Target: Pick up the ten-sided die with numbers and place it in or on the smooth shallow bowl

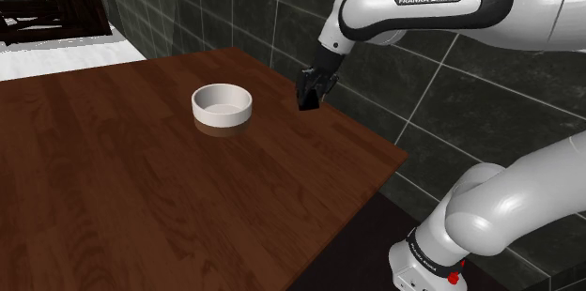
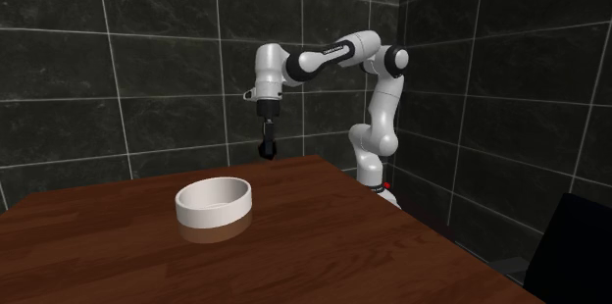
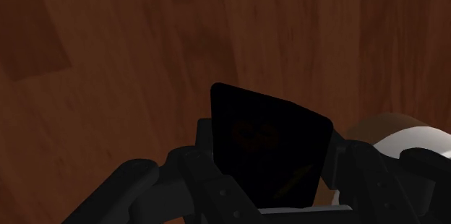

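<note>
Holding the black die (image 3: pixel 269 143) clamped between its fingers, the gripper (image 1: pixel 309 102) hangs above the wooden table (image 1: pixel 141 205). In the shoulder view I read it at 3 o'clock of the white bowl (image 1: pixel 223 107), apart from it.

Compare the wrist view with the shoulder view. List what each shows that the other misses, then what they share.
Wrist view adds: the black die close up, a faint orange mark on its face, clasped between the fingers. Shoulder view adds: the white arm, the dark tiled wall and the whole round rim of the bowl. Shared: the gripper, the white bowl and the wooden table.
</note>
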Available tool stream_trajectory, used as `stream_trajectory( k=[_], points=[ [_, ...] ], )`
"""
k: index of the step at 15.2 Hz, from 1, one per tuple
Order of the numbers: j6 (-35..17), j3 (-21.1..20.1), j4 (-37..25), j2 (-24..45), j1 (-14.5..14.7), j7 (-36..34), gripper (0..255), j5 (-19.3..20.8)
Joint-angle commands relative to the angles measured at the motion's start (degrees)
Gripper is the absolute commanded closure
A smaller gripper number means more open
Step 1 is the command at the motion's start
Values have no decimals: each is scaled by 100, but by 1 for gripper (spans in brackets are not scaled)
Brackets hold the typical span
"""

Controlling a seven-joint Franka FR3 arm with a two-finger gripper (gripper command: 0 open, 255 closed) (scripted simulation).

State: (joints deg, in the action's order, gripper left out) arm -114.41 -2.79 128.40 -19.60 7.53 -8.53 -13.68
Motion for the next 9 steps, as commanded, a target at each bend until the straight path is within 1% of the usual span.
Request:
stream_trajectory(
  k=[1, 9],
  points=[
    [164, 7, -150, -15, -6, -31, 255, 18],
    [768, 28, -735, -42, -19, -148, 255, 72]
  ],
)
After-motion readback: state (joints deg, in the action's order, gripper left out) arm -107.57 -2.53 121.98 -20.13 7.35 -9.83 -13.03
